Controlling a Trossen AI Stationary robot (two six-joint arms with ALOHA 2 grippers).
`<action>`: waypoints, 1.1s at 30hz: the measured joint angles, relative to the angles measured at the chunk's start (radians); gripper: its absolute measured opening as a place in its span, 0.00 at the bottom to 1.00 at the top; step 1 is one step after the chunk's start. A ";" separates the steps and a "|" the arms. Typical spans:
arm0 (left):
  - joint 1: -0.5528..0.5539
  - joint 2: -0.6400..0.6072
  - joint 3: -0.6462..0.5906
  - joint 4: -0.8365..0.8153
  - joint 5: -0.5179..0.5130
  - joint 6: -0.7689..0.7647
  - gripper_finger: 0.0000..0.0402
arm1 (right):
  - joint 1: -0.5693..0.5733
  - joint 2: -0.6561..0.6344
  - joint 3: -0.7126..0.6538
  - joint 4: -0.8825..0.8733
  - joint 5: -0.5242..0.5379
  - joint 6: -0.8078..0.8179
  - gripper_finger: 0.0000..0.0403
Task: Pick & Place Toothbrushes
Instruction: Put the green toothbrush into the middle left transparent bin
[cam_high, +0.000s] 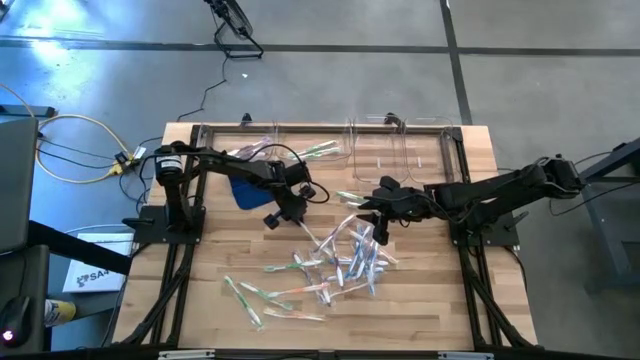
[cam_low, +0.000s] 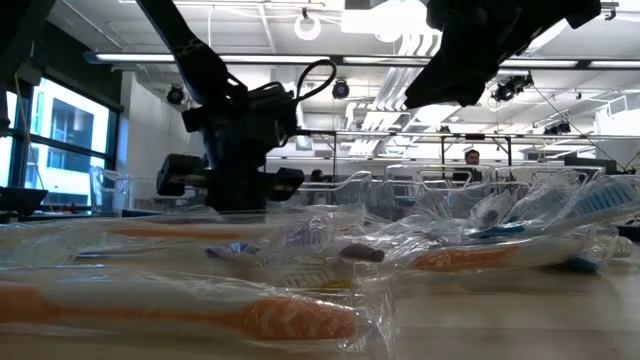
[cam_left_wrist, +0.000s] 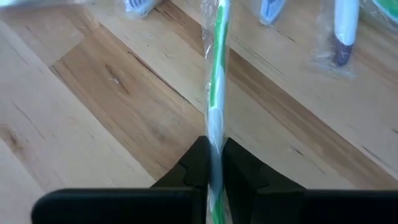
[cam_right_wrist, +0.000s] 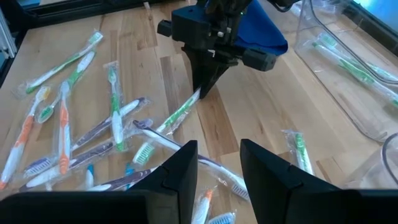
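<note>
Several wrapped toothbrushes (cam_high: 340, 262) with green, orange, blue and purple handles lie scattered on the wooden table (cam_high: 420, 290), and they show again in the right wrist view (cam_right_wrist: 87, 130). My left gripper (cam_high: 298, 216) stands at the far left edge of the pile, shut on a green-and-white toothbrush (cam_left_wrist: 215, 93) in clear wrapping. My right gripper (cam_right_wrist: 217, 163) hangs open above the pile's far right side (cam_high: 372, 226), with nothing between its fingers. My left gripper pinches the green-and-white toothbrush near one end (cam_left_wrist: 213, 140) between its two fingers (cam_right_wrist: 200, 84). The fingers slant down from above and the left. The toothbrush runs on away from the fingertips and slopes down, its other end (cam_right_wrist: 163, 124) at the table by the pile.
Clear plastic bins (cam_high: 400, 150) stand along the far edge; one (cam_right_wrist: 348, 56) holds green toothbrushes. A blue cloth (cam_high: 243, 190) lies behind the left gripper. Bare wood lies at the near right (cam_high: 440, 300) and between the pile and the bins.
</note>
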 joint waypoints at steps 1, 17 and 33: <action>0.000 0.000 0.000 0.000 -0.001 -0.009 0.06 | 0.000 0.000 0.000 0.000 0.000 -0.004 0.28; 0.000 -0.006 0.000 0.001 -0.005 -0.065 0.06 | 0.000 0.000 0.000 0.000 0.000 -0.008 0.28; 0.002 -0.235 -0.002 -0.168 -0.411 -0.054 0.06 | 0.000 0.000 0.000 0.000 0.000 -0.008 0.28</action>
